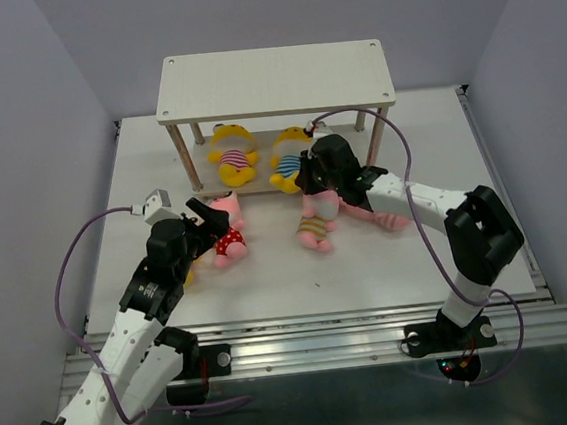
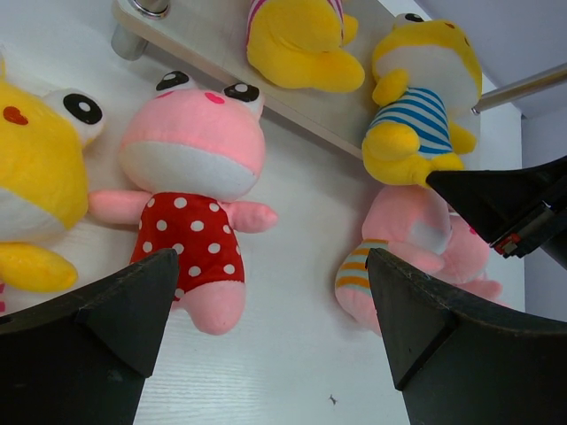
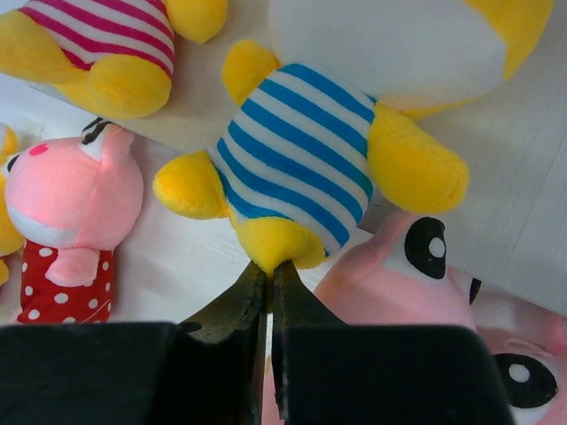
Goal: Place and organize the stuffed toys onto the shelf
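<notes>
Shelf (image 1: 273, 81) spans left-right at far side; pink-striped toy (image 1: 233, 157) and blue-striped toy (image 1: 287, 165) lie on lower board, heads back, feet forward. Left gripper (image 2: 270, 261) jaws wide, facing polka-dot toy (image 2: 190, 177); right gripper (image 3: 268, 270) jaws closed at blue-striped toy's foot.

**Inventory of the scene.** Stuffed toys, six in all. Three are yellow: the pink-striped yellow toy (image 1: 233, 158), the blue-striped yellow toy (image 1: 287, 168) and a third yellow toy (image 2: 35, 177) whose outfit is mostly out of view. Three are pink: the polka-dot pink toy (image 1: 227, 234), the striped pink toy (image 1: 314, 228) and a third pink toy (image 1: 385, 220), partly covered by an arm. Shelf (image 1: 273, 81): one, with two boards and four visible legs. Robot arms: two, carrying the left gripper (image 2: 275, 328) and the right gripper (image 3: 268, 288).
</notes>
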`<state>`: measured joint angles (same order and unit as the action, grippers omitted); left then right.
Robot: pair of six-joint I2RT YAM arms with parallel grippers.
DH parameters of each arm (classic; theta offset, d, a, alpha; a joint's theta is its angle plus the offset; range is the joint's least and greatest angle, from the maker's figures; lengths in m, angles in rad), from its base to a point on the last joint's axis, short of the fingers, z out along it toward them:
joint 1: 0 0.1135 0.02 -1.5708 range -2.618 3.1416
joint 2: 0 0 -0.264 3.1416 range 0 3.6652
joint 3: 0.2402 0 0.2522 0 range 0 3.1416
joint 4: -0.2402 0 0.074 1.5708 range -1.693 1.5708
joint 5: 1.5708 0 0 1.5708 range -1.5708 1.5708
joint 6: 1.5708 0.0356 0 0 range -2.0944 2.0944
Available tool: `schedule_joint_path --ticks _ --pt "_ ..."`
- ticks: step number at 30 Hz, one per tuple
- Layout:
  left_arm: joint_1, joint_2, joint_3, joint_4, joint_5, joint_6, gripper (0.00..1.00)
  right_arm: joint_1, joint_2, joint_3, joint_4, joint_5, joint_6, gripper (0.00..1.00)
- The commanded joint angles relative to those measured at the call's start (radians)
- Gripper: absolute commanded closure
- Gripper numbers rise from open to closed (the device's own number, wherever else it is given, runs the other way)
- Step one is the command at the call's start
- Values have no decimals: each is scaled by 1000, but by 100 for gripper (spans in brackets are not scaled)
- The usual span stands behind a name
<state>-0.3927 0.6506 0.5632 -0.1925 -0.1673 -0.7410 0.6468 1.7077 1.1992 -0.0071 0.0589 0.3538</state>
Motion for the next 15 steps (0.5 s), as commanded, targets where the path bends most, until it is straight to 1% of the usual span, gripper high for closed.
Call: schedule_joint_path --ticks 1,7,9,15 --pt "-5 -5 -3 11 -21 5 1 -9 26 25 68 -47 -27 93" --pt "-5 -5 -5 8 -24 5 1 -18 41 34 90 -51 -39 92" --pt "-5 -5 -3 8 -26 3 1 -18 47 42 93 -91 -38 93" --pt "-5 -3 0 7 -24 5 1 -18 70 56 116 -134 -41 93"
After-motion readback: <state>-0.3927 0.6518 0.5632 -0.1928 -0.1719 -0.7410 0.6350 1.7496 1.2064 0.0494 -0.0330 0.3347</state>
